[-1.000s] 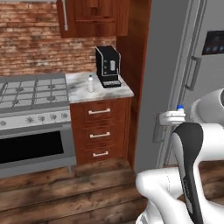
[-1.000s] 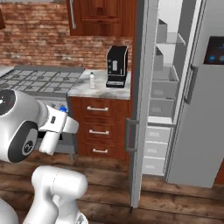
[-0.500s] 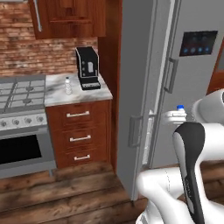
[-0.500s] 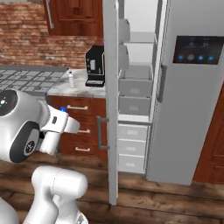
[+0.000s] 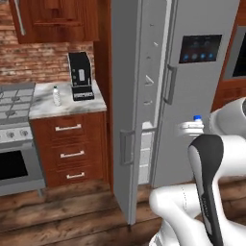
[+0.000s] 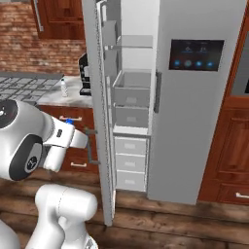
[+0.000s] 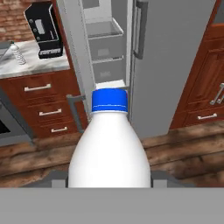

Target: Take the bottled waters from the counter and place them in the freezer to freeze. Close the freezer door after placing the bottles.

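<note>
My gripper (image 7: 109, 178) is shut on a bottled water (image 7: 109, 148), a pale bottle with a blue cap that stands large in the hand view. Its cap (image 5: 197, 118) peeks above the hand in the left base view, and the cap (image 6: 69, 121) also tops the hand in the right base view. A second bottled water (image 5: 56, 96) (image 6: 63, 87) (image 7: 16, 53) stands upright on the marble counter (image 5: 43, 106), left of the coffee machine. The freezer door (image 5: 127, 120) (image 6: 97, 97) stands wide open. Behind it are the freezer's pale shelves and drawers (image 6: 131, 97) (image 7: 105, 48), straight ahead of the held bottle.
A black coffee machine (image 5: 80, 76) (image 7: 43, 28) stands on the counter by the freezer. The gas stove (image 5: 12, 101) lies to the left. The fridge's right door (image 5: 199, 86) with a dark display panel is closed. Wooden cabinets (image 6: 233, 146) flank it on the right.
The whole picture has shifted left as the base drove right, bringing the open freezer in front of me. The bottle stays held in my gripper.
</note>
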